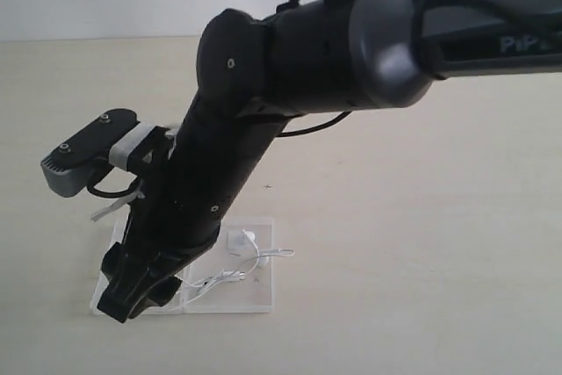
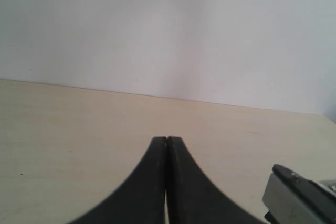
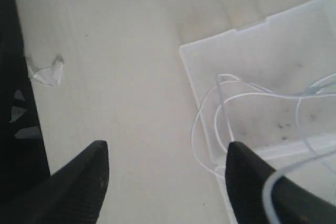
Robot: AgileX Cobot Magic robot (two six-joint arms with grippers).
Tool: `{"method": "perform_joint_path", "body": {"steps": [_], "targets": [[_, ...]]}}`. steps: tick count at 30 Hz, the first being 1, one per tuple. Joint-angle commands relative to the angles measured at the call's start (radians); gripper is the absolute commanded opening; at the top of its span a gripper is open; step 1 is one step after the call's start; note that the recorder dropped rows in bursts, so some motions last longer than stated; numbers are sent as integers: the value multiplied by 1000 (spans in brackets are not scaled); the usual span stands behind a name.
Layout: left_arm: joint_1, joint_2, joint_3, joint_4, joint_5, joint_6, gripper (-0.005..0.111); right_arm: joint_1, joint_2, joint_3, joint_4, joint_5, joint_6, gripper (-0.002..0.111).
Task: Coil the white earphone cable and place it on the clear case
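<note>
The clear case lies open and flat on the pale table, also seen in the right wrist view as the clear case. The white earphone cable rests on it in loose loops with an earbud uppermost. In the right wrist view the cable curls over the case's edge onto the table. My right gripper reaches across to the case's left end and stands low over it. Seen from its wrist, the right gripper is open with table, the case's edge and some cable between its fingers. A blurred pale loop crosses one finger. My left gripper is shut and empty, away from the case.
The right arm's black forearm fills the upper middle of the exterior view and hides part of the case. Its grey wrist camera juts out to the left. A small white scrap shows beside the arm.
</note>
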Motion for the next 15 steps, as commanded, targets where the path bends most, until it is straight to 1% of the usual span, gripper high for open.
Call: {"method": "perform_joint_path", "body": {"steps": [1,3,7,15], "targets": [[-10,-4,5,3,-3,-2,0,1,-62,-3,-81,30,10,75],[-10,-4,5,3,-3,-2,0,1,-69,-3,-106,60,10,76],[-10,-4,5,3,-3,-2,0,1,-67,-3,-106,144,-34,73],[-10,-4,5,3,-3,-2,0,1,-9,-3,-112,214,-113,72]]}}
